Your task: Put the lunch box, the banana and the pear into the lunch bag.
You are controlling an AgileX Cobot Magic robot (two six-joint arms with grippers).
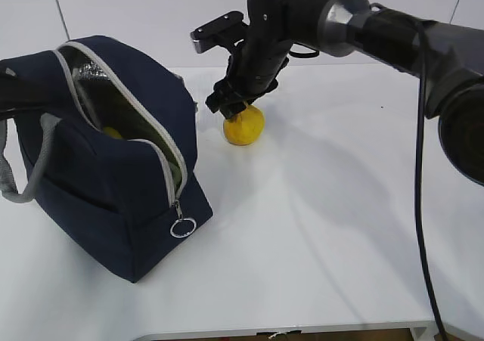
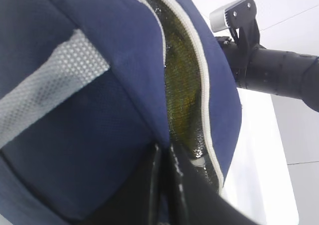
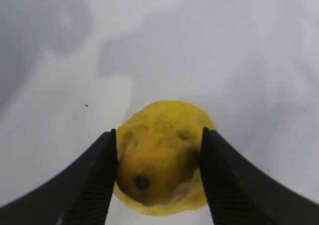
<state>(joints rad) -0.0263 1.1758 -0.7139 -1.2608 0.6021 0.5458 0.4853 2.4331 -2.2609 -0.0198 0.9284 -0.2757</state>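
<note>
The right hand (image 3: 158, 152) grasps the pear (image 3: 162, 157): its two black, ridged fingers (image 3: 94, 177) press against opposite flanks of the fruit. The pear is squat and rounded, yellow-orange with dark speckles, and rests on the smooth white worktop (image 1: 325, 220), just beside the lunch bag (image 1: 113, 175). The bag is boxy navy fabric, standing with its grey zipper (image 1: 166, 156) unzipped and a metal ring pull (image 1: 182, 227) hanging at the lower end. Silver foil lining (image 1: 91, 80) shows inside, along with a small yellow patch that cannot be identified. A grey webbing handle (image 2: 45, 93) crosses the bag's side. The left hand (image 2: 167, 185) sits at the bag's opening with its dark fingers close together on the fabric edge; whether it is clenched on the fabric cannot be told.
</note>
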